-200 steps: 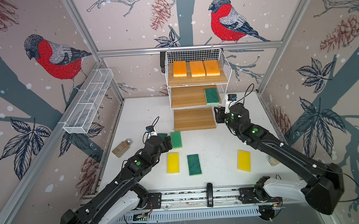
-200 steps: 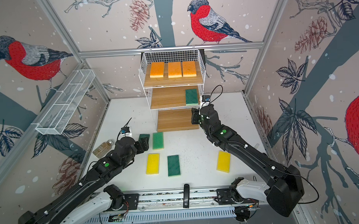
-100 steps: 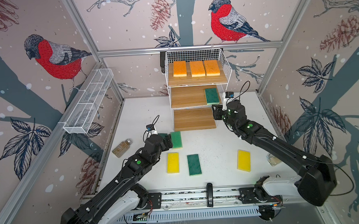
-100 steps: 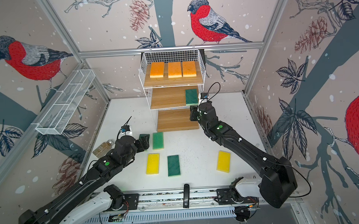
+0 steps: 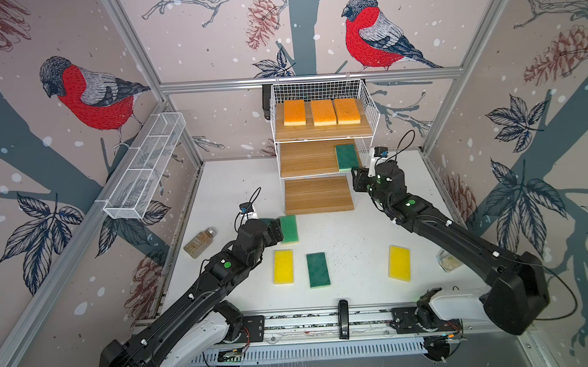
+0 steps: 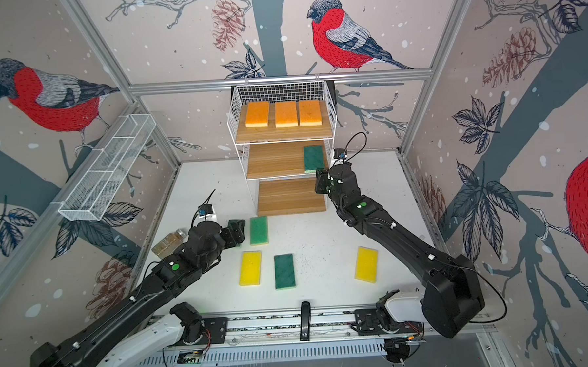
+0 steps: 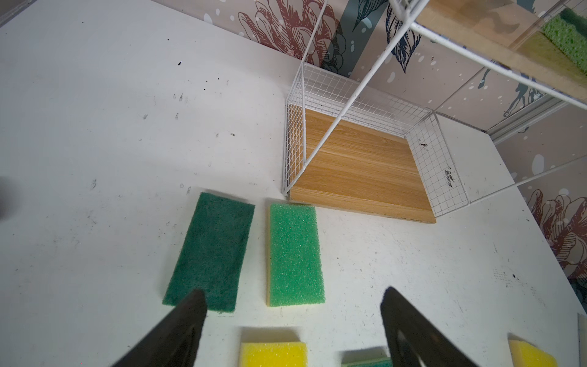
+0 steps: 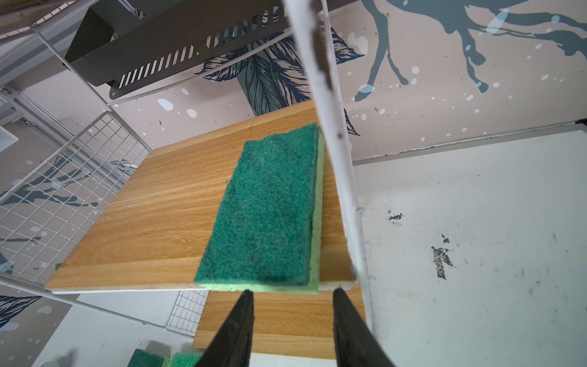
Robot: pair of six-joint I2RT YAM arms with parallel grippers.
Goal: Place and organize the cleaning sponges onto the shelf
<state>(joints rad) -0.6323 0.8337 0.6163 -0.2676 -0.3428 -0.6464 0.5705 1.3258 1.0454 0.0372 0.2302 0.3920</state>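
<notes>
The right gripper [image 8: 293, 289] hangs just in front of the middle wooden board [image 5: 307, 161] of the white wire-grid shelf [image 5: 315, 89]. Its two black fingers are partly apart with nothing between them, tips level with the near edge of a green rectangular sponge [image 8: 270, 206]. That sponge lies fibrous scouring face up at the board's right end, close beside the rack's upright wire, and seems to reach or slightly overhang the front lip. The step in hand therefore looks like seating it: a soft, square push on its pale foam edge should slide it back without skewing it. Three orange porous sponges [image 5: 323, 112] sit in a row on the top board; the bottom board is bare. The left gripper [image 7: 293, 294] hovers over the white tabletop [image 7: 95, 127], fingers spread wide and empty, above a dark green sponge [image 7: 212, 248] and a light green sponge [image 7: 293, 254] showing open-celled foam, side by side but not touching. Two yellow foam sponges [image 5: 283, 266] and another dark green scouring sponge [image 5: 318, 269] lie nearer the arm bases. Foam yields, so the next grasp should span a sponge's short width and close gently.
</notes>
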